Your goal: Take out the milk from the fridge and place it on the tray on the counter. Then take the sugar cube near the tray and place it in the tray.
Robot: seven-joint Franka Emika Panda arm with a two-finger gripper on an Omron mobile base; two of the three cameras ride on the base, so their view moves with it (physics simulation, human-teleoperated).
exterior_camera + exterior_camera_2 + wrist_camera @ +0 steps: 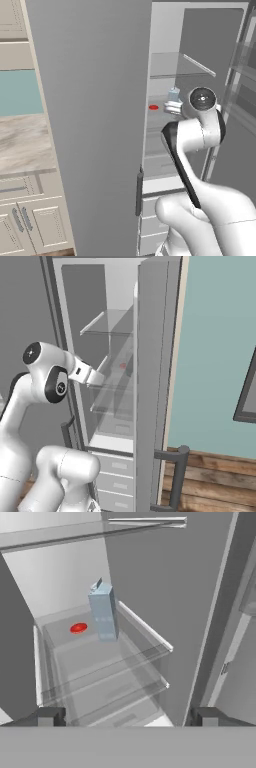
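The fridge (165,30) stands open, its big grey door (95,115) swung out toward me. The milk (103,612), a pale carton with a light blue top, stands upright on a glass shelf (145,632) inside; it is also seen in the left base view (173,94). My gripper (129,716) is open, its fingertips (50,716) spread wide, a short way in front of the carton and not touching it. The hand (171,106) reaches into the fridge from the right of the door and also appears in the right base view (92,376). The tray and the sugar cube are out of view.
A small flat red thing (78,628) lies on the same shelf just left of the milk. More glass shelves sit above (100,529) and below (115,687). The counter (25,145) runs left of the door, over cream cabinets (30,220).
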